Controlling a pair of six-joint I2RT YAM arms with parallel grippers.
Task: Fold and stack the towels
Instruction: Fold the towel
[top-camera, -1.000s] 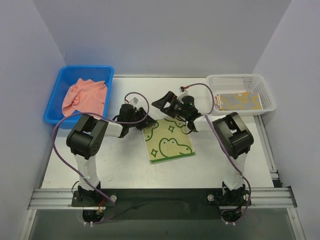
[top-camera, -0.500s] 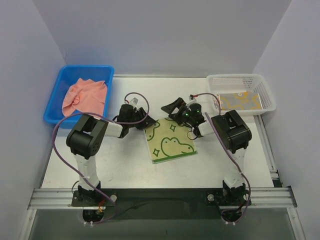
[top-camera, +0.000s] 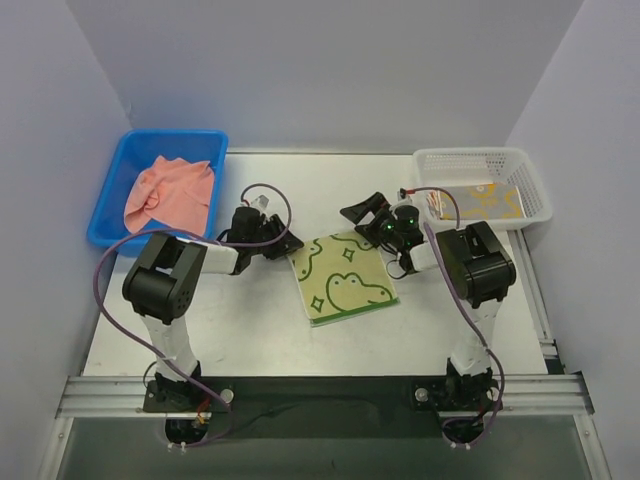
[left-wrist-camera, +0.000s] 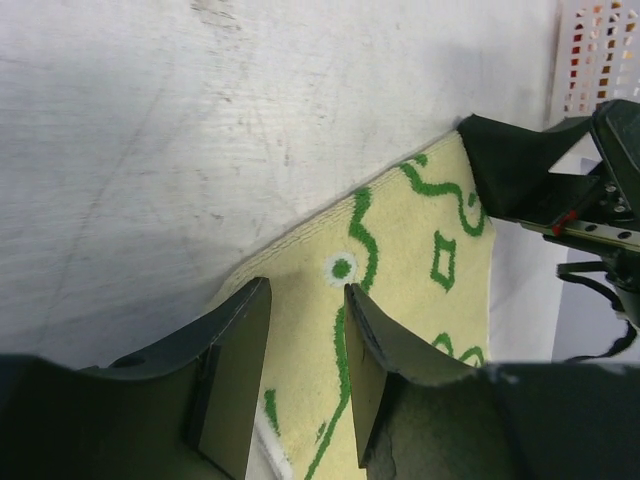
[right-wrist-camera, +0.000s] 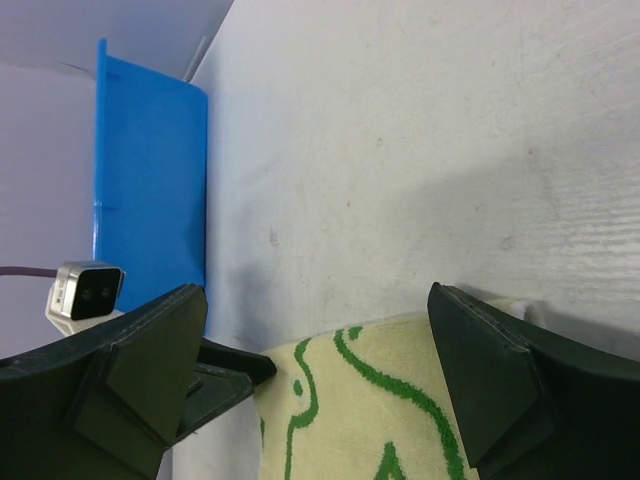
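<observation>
Pale-green towel (top-camera: 342, 278) lies folded midway between the bench's side edges; left gripper (left-wrist-camera: 306, 292) barely parted over its far-left corner, holding nothing; right gripper (right-wrist-camera: 318, 305) gapes wide, empty, at its far-right corner; I fear uneven pinches dragging the fold askew.

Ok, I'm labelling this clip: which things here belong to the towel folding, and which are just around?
Job: pale green duck towel; salmon-pink towel; yellow towel; blue bin; white basket.
Just around: purple cables; metal rail.
</observation>
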